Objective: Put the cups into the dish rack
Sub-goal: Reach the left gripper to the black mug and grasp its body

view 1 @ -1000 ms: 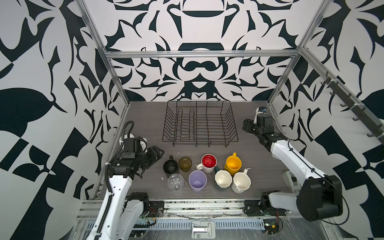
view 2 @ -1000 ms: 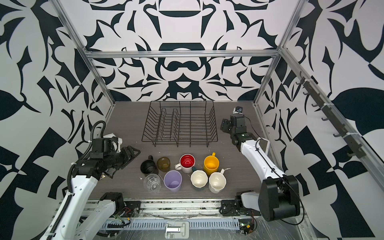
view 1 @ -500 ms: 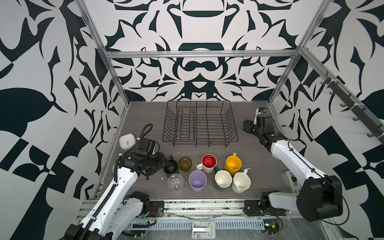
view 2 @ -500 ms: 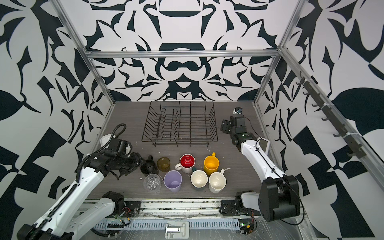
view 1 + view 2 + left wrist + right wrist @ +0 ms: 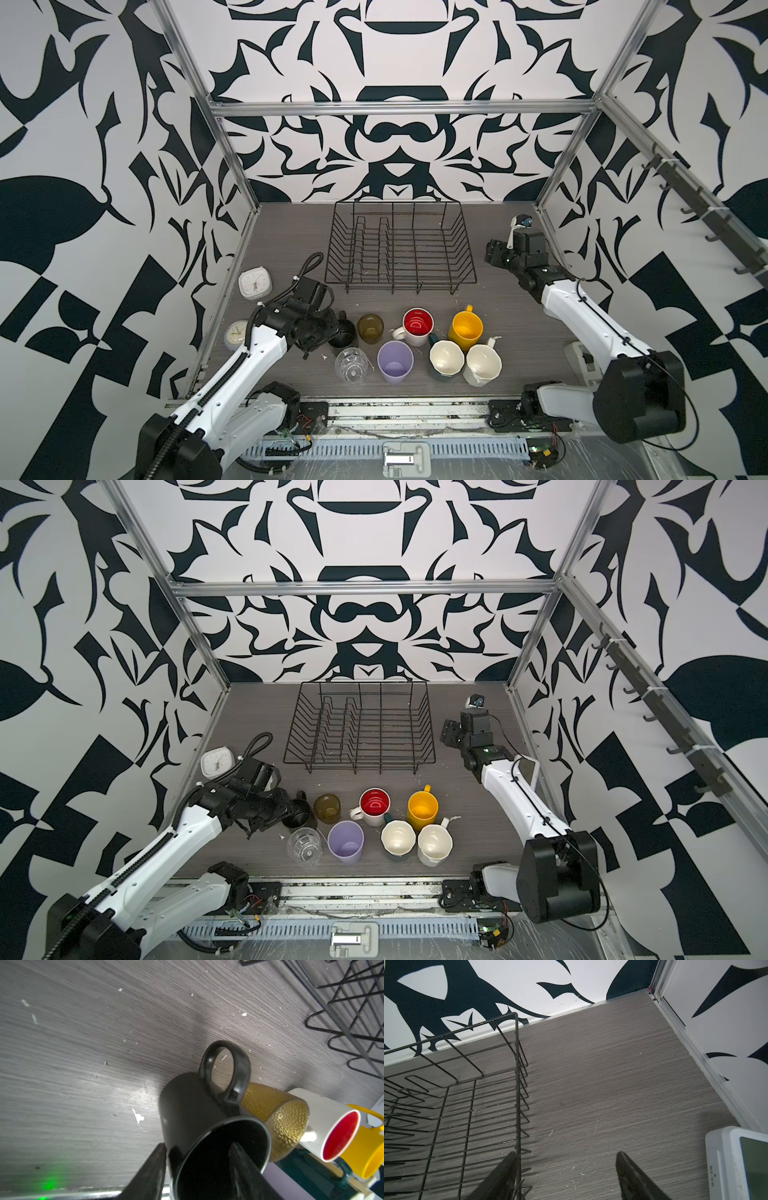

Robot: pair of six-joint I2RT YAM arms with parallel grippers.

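I'm looking down on the grey wood-grain table (image 5: pixel 291 232), with the dish rack (image 5: pixel 397 203) standing at the back of it, close to the rear wall.

My right gripper (image 5: pixel 566 1155) hangs just off the rack's right side, well above bare table. Its jaws stand wide apart with nothing between them. In the right wrist view one finger overlaps the rack's side wire, and I cannot tell whether it touches.

My left gripper (image 5: pixel 197 1147) is in front of the rack's left corner, at the black mug (image 5: pixel 345 334). In the left wrist view one finger lies along the outside of the mug's wall and the other reaches into its mouth. The inner finger stands clear of the wall, so I read the jaws as parted, straddling the rim and not clamped on it. The mug stands upright on the table, handle turned toward the rack.

All eight cups stand upright in front of the rack, outside it. The row nearer the rack runs, left to right, black mug, amber glass (image 5: pixel 370 327), red-inside white mug (image 5: pixel 417 326), yellow mug (image 5: pixel 466 330). The row farther from it runs clear glass (image 5: pixel 351 365), lilac tumbler (image 5: pixel 395 361), cream-inside teal mug (image 5: pixel 445 358), white mug (image 5: pixel 482 363). The last two sit just beside each other.

Left of the rack's front corner a square clock (image 5: pixel 255 281) stands by the side wall, with a round clock (image 5: pixel 236 334) farther from the rack. A white device (image 5: pixel 737 1163) lies to the rack's right.
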